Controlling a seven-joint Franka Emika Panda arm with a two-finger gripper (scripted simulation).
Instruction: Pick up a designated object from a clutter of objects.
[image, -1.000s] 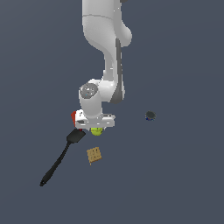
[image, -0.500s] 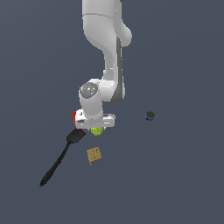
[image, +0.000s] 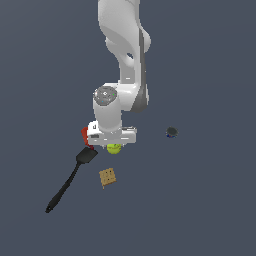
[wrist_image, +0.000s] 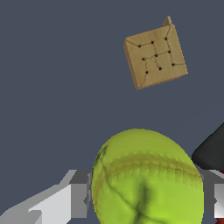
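Yellow-green ball (wrist_image: 146, 177) sits directly btwn the end effector (wrist_image: 146, 192) fingers, one pad each side; round, so no long axis. Fingers look pressed to its sides w/ no visible gap; judged gripped, next move straight up.

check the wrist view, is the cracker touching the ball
No. The tan square cracker lies clear of the yellow-green ball, with bare dark floor between them, while the pincer fingers sit on either side of the ball.

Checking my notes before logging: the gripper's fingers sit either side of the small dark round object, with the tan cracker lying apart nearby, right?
Not quite. The wrist view shows the fingers flanking the yellow-green ball, not the dark round object, which lies apart. The tan cracker does lie apart nearby.
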